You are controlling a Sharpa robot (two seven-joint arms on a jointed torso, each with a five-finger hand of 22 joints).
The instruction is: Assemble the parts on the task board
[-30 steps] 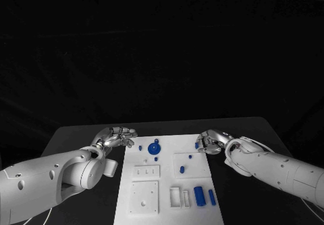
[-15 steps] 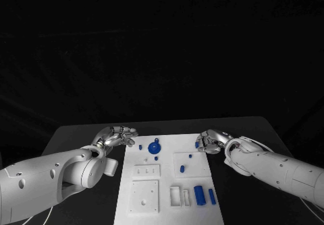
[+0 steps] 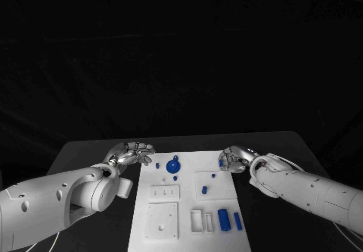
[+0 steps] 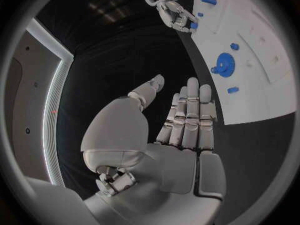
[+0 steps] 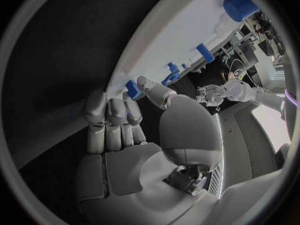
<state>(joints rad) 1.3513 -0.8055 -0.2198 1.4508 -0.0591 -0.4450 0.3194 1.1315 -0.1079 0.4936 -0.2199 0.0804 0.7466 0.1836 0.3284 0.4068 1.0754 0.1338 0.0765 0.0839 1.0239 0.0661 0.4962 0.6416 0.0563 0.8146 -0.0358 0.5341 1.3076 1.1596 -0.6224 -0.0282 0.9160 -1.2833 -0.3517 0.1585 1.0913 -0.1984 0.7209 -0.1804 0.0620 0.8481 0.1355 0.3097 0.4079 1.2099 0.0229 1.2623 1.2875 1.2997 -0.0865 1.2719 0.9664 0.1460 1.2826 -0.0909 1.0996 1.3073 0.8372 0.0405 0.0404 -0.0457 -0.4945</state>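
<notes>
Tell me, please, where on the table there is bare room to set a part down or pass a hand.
The black table lies bare beyond the task board's far edge and along both long sides nearer the robot. It is crowded at the far corners, where the left hand and right hand sit, and around the blue disc.

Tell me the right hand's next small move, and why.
Probably close the right hand on the small blue part at the board's edge and lift it: its fingertips sit right at that part, though a firm grip isn't clear. The left hand is empty, beside the board.

Dim scene, black surround; wrist views fisheye-bent at rims.
</notes>
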